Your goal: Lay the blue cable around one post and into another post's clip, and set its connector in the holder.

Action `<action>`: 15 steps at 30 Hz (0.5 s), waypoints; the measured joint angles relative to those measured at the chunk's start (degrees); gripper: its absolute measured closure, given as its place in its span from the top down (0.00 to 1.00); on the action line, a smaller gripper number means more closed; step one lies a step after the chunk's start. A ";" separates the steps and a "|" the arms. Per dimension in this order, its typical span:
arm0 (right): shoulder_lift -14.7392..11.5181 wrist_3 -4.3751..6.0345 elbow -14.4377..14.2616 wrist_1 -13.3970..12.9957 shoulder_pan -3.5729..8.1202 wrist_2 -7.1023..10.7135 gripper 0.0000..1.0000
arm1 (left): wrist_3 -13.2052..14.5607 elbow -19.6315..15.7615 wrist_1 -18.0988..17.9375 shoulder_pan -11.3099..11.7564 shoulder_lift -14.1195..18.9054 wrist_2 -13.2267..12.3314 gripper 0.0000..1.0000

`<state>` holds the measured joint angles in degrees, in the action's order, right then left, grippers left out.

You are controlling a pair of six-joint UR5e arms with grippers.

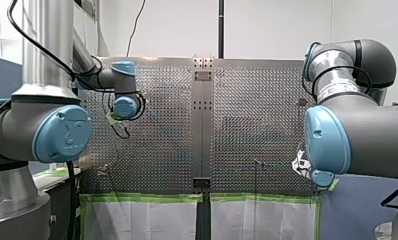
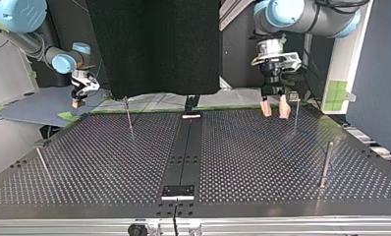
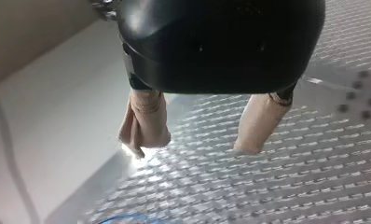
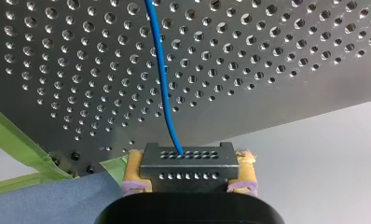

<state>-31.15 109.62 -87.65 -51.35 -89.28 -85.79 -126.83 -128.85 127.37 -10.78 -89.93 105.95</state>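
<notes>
In the right wrist view my right gripper point(image 4: 188, 179) is shut on a black connector point(image 4: 187, 158), held between its yellowish pads point(image 4: 133, 170). A blue cable point(image 4: 161, 74) runs from the connector out over the perforated table point(image 4: 267, 70). In the top view that gripper point(image 2: 77, 102) hangs at the far left corner, past the table's edge. My left gripper point(image 2: 275, 114) hovers at the far right by a thin post point(image 2: 295, 110). Its beige fingers point(image 3: 146, 126) stand open with nothing between them, and a short piece of blue cable point(image 3: 116, 218) lies below them.
More thin posts stand on the table: one at the top view's far left point(image 2: 129, 118), one at the near left point(image 2: 42, 162), and a thicker one at the right point(image 2: 325, 164). A black plate point(image 2: 179, 191) sits on the centre strip near the front edge.
</notes>
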 joint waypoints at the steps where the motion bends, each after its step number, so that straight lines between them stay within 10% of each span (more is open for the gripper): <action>1: 0.00 0.00 0.00 0.00 -0.02 0.00 0.07 | -0.53 0.00 0.39 0.51 0.53 0.07 1.00; 15: -0.01 -0.17 0.02 0.29 -0.14 -0.24 0.07 | -8.48 -2.37 2.35 7.43 1.86 0.57 1.00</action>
<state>-31.17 109.45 -87.64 -51.05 -89.42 -86.03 -135.31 -131.22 129.72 -3.35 -88.06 106.52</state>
